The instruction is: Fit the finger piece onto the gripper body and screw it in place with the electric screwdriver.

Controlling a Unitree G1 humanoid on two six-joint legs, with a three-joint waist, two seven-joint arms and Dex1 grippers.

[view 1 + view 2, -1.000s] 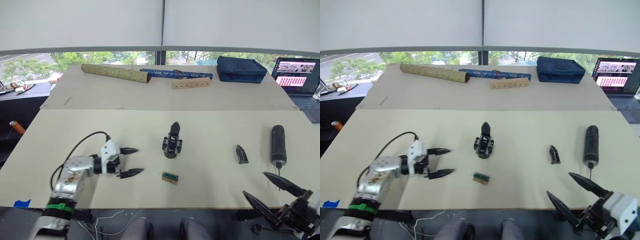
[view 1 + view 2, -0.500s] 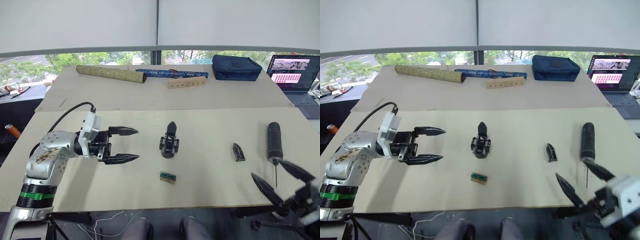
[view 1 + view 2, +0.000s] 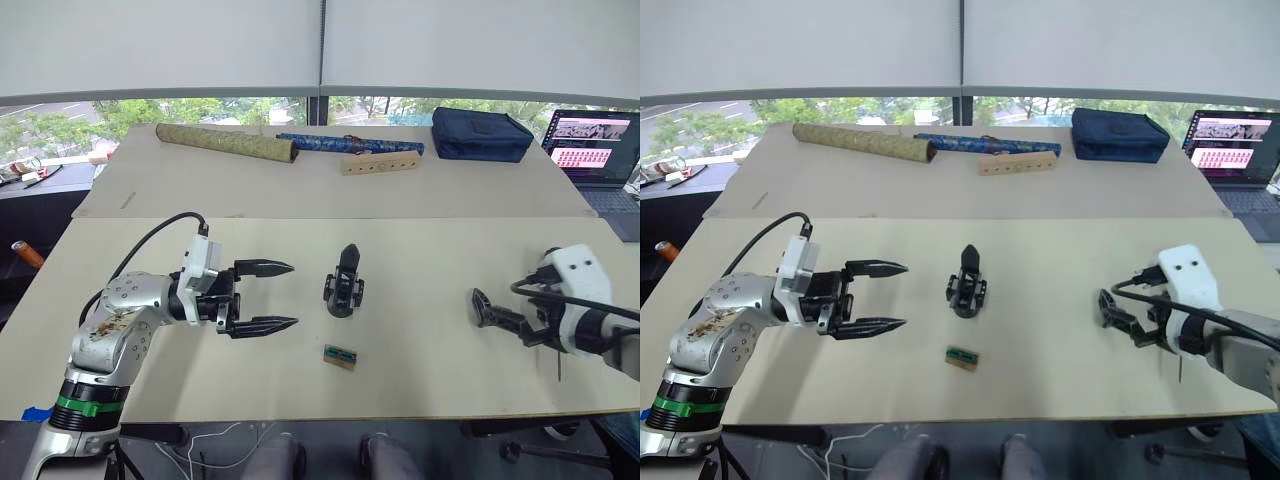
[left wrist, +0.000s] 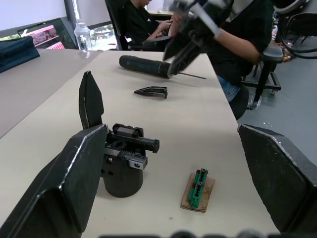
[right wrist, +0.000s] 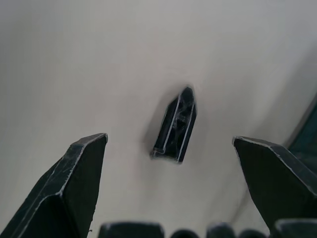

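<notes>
Here, the finger piece (image 5: 174,127) is framed by the right gripper (image 5: 173,163), fingers spread, holding nothing.
Being small, light, stiff and flat, it is best pinched across its long edges.

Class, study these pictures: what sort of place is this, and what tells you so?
Probably an office or lab workspace. Large pale tables stand beside windows looking onto trees, an open laptop sits at the far right, and a seated person works at the table's end.
</notes>
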